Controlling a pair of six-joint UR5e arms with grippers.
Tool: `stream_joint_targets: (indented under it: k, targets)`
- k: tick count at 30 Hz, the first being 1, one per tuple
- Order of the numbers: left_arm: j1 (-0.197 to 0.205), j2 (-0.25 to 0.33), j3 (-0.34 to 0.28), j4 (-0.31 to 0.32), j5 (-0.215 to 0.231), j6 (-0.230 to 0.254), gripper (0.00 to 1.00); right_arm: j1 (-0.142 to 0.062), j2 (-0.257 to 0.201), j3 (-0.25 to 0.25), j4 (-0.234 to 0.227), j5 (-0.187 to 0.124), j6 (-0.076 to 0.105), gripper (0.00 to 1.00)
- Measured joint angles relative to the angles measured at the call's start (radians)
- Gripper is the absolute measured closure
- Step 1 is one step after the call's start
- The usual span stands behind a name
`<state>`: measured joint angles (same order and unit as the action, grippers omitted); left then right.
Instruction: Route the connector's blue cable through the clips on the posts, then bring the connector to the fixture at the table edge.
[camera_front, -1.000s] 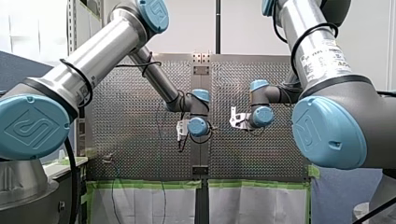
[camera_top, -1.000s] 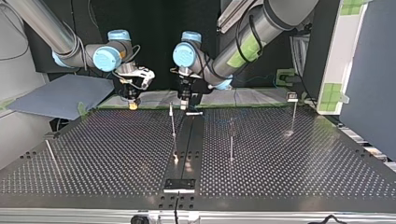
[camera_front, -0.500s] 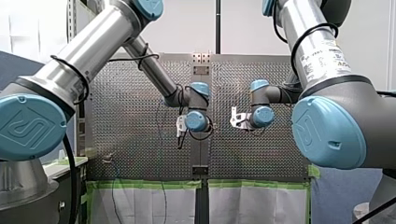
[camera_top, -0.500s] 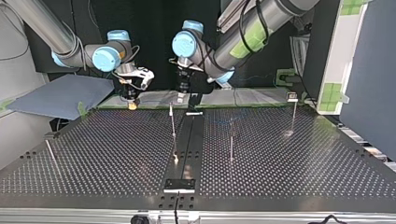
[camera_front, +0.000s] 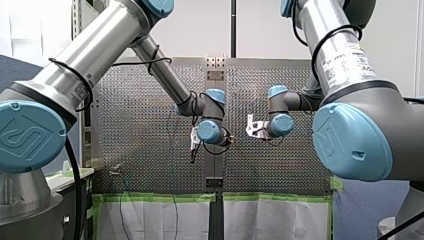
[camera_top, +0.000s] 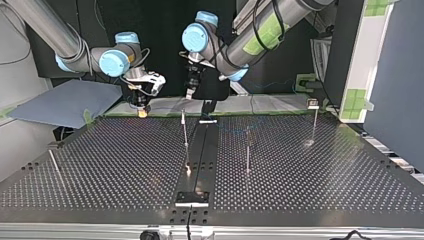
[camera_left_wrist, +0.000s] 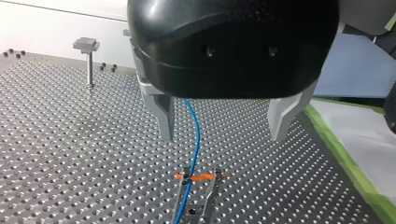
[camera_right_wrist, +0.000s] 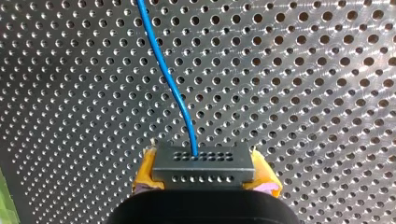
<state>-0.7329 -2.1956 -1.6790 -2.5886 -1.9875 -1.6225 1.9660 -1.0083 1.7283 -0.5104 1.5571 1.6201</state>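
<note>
In the right wrist view my right gripper (camera_right_wrist: 203, 179) is shut on the dark connector (camera_right_wrist: 203, 163), its yellow pads (camera_right_wrist: 144, 175) pressing both ends. The blue cable (camera_right_wrist: 170, 84) leaves the connector over the perforated plate. In the left wrist view my left gripper (camera_left_wrist: 222, 138) hangs open above a metal clip (camera_left_wrist: 198, 203) with an orange band, and the blue cable (camera_left_wrist: 195, 135) runs between its fingers (camera_left_wrist: 166, 116) into that clip without touching them. In the top view my right gripper (camera_top: 142, 107) sits low at the far edge, and my left gripper (camera_top: 191, 90) is raised above the thin post (camera_top: 185, 132).
Two more thin posts (camera_top: 247, 150) (camera_top: 314, 122) stand at the top view's right. A dark fixture plate (camera_top: 192, 197) lies at the near table edge. A slanted rod (camera_top: 55, 165) is at the left. Another capped post (camera_left_wrist: 87, 49) stands beyond my left gripper.
My left gripper has risen from the post's top and shifted slightly to the top view's left, still open. My right arm has not moved.
</note>
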Motion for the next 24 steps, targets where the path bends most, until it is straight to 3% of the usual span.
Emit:
stream_joint_targets:
  k: [5,15,24]
  targets:
    - [0.007,0.000,0.000,0.033,-0.009,-0.003,0.02,0.000,0.000,0.000,0.002,0.000,0.000,1.00]
    - [0.013,0.000,0.000,0.057,-0.081,0.003,0.02,-0.003,0.000,0.000,0.005,0.000,0.000,1.00]
    - [0.013,0.000,0.000,0.055,-0.086,0.003,0.02,-0.003,0.000,0.000,0.005,0.000,0.000,1.00]
